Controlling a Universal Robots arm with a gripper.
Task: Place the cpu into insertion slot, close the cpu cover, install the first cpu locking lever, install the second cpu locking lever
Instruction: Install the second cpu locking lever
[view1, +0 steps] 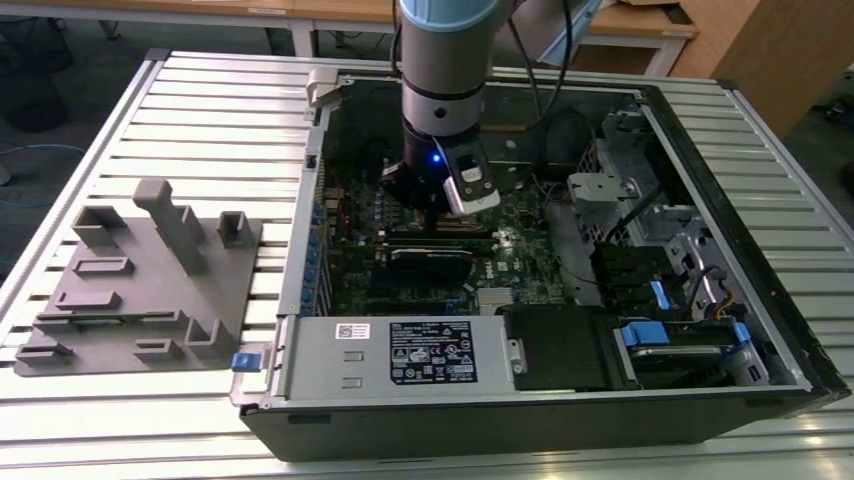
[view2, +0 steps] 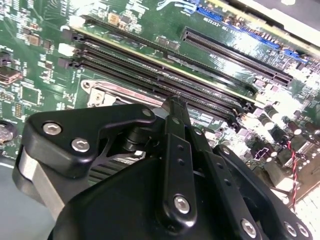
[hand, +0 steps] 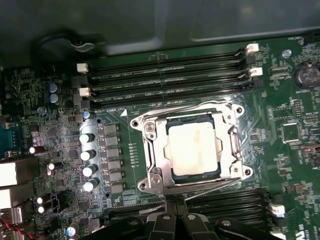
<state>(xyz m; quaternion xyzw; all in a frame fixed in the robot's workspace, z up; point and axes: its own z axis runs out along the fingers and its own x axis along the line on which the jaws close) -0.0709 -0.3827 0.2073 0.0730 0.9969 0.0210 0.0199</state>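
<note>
CPU (hand: 194, 149) sits seated in the insertion slot (hand: 175, 176), silver top showing; you can see the cpu cover (hand: 159, 155) lying flat around it in the first wrist view, with memory slots (hand: 170, 80) just beside the socket. Gripper (view2: 172, 102) hangs low over the motherboard (view1: 350, 268) inside the open computer case (view1: 747, 250), fingertips pressed together, nothing between them. Grey fixture block (view1: 140, 280) rests on the slatted table (view1: 214, 110), at the exterior view's left.

A robotics lab or workshop: an opened computer case (view1: 534, 300) lies on a slatted aluminium desk (view1: 200, 110) beside a grey fixture block (view1: 140, 280); wooden furniture (view1: 761, 50) stands behind.
</note>
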